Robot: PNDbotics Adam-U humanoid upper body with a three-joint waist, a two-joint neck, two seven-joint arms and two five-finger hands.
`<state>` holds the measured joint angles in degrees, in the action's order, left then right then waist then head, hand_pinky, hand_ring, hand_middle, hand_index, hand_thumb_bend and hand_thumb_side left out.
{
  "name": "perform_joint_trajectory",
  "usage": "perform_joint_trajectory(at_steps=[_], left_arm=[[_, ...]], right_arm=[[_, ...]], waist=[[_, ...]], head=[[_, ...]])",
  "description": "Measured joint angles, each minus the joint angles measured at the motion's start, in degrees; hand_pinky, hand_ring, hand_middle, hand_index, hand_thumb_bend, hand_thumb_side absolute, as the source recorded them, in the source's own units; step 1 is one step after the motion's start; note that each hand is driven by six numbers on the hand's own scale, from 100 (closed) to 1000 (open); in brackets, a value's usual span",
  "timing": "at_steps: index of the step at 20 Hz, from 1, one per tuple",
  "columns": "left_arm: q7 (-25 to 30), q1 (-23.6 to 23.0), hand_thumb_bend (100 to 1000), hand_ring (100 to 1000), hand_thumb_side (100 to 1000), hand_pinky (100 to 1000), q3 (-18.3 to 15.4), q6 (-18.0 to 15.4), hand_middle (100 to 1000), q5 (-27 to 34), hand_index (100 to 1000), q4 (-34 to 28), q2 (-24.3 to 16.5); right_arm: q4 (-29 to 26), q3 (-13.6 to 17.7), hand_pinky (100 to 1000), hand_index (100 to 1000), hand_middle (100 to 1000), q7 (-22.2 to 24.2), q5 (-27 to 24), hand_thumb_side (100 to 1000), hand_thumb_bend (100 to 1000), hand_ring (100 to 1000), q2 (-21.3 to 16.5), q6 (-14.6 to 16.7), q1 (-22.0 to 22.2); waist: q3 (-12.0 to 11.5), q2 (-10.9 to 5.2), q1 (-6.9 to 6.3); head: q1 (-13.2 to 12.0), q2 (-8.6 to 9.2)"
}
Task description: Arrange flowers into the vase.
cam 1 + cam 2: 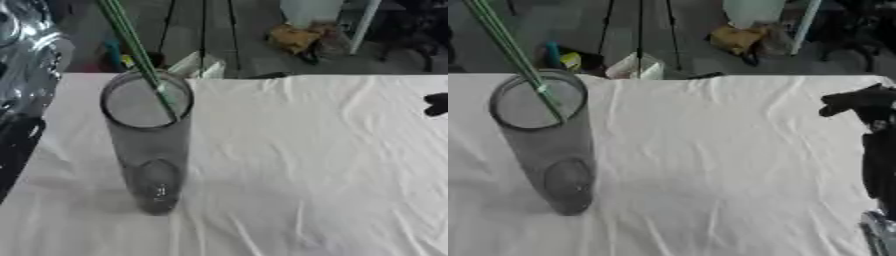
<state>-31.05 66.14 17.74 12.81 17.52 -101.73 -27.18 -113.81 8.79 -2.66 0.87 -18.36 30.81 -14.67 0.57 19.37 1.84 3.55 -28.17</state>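
Note:
A tall clear glass vase [150, 150] stands on the white tablecloth [315, 165] at the left. Thin green flower stems [138, 52] slant down from the top edge into the vase's mouth, their lower ends resting against its inner wall. The blooms are out of the picture above. My left arm [24, 75], silver and black, runs up the left edge; its hand does not show. My right hand [857, 102] hovers at the table's right side, far from the vase, fingers relaxed and holding nothing.
Beyond the table's far edge lies a dark floor with tripod legs [640, 35], a yellow bundle [296, 37] and a white container [197, 66]. Wrinkled cloth stretches between the vase and my right hand.

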Motion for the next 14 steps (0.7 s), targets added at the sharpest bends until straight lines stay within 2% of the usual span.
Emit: perform_joint_trajectory(at_steps=[14], left_arm=[[-0.8, 1.0, 111, 100, 761, 100, -0.6, 0.5, 100, 1.3, 153, -0.5, -0.1]], right_arm=[[0.0, 0.0, 660, 670, 504, 0.3, 0.0, 1000, 100, 529, 0.0, -0.3, 0.0]], waist=[[-0.1, 0.0, 0.0]], head=[[-0.2, -0.02]])
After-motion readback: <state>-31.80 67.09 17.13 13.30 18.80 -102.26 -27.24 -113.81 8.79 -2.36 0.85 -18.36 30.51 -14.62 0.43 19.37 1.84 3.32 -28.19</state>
